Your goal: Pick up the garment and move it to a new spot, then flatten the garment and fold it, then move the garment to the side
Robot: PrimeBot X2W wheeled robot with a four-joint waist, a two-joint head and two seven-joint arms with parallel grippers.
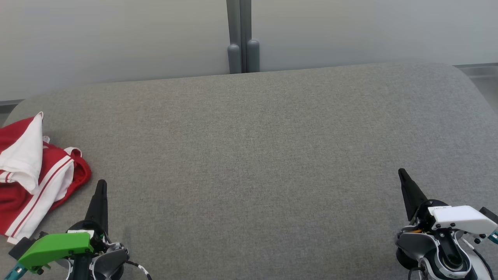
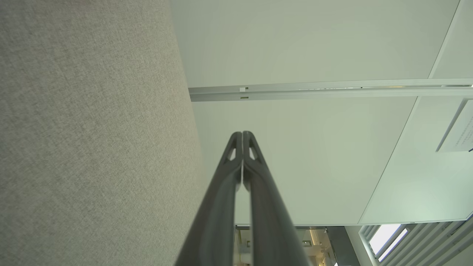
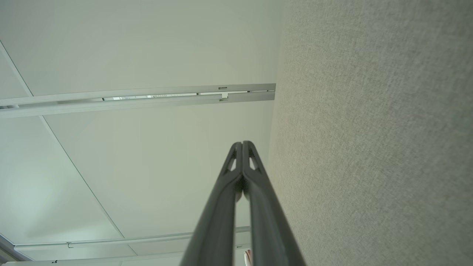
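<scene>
At the far left edge of the grey, cloth-covered tabletop [image 1: 249, 155], the garment [image 1: 35, 175] lies in a crumpled heap. It is red with white panels and thin red-and-white stripes, and part of it runs out of the head view on the left. One white flap stands up at its top, and a red edge bulges toward the middle of the tabletop.

Just beside the garment, toward the near edge, the left gripper [image 1: 102, 183] points away from the robot with its two dark fingers pressed together, holding nothing. It is close to the cloth heap but not touching it. A green cover [image 1: 54, 247] sits on its wrist.

Well apart, at the lower right, the right gripper [image 1: 402, 172] also has its fingers pressed together and holds nothing. A white cover [image 1: 461, 217] sits on its wrist.

Between the two grippers the tabletop is bare grey fabric. Behind its far edge stands a pale wall [image 1: 116, 39] with a grey post [image 1: 243, 37] near the middle. Both wrist views show the closed fingertips against this wall, with the grey fabric alongside.
</scene>
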